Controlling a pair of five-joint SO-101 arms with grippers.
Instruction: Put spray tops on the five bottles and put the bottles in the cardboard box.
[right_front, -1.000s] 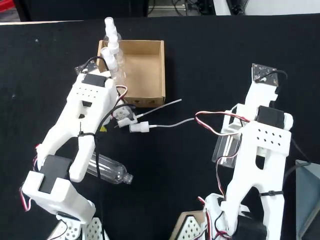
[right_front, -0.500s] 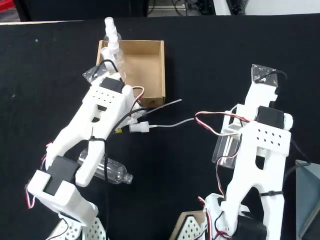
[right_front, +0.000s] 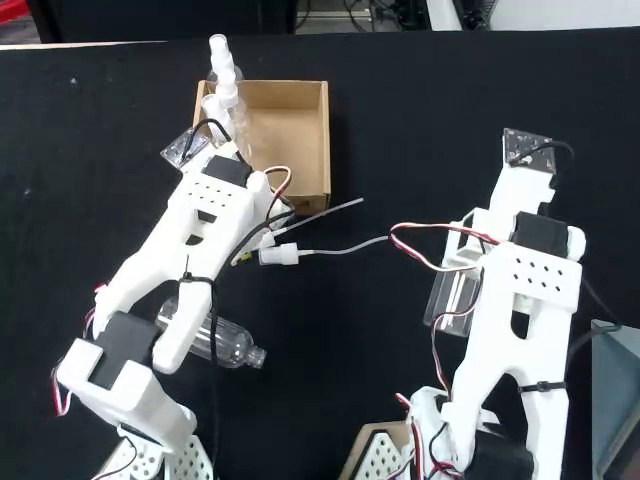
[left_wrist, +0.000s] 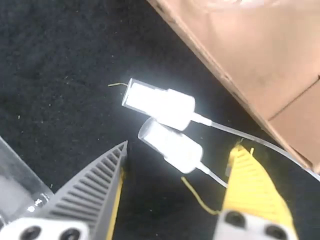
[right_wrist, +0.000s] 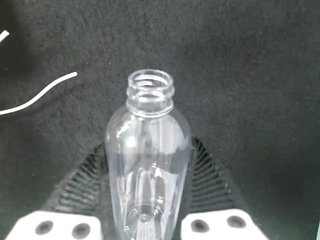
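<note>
Two spray tops (left_wrist: 159, 103) lie on the black desk (left_wrist: 50, 50) just beside the cardboard box (left_wrist: 260, 60), and we see our left claw (left_wrist: 182, 148) wide apart over them. Our right claw (right_wrist: 148, 145) is clamped on a clear bottle (right_wrist: 149, 125) with an open neck.

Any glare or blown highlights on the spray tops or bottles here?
Left wrist view: both spray tops bleach to flat white against the black cloth. Right wrist view: held bottle carries soft reflections, neck threads visible. High view: lying bottle shows small glints; even light, no hard shadows.
</note>
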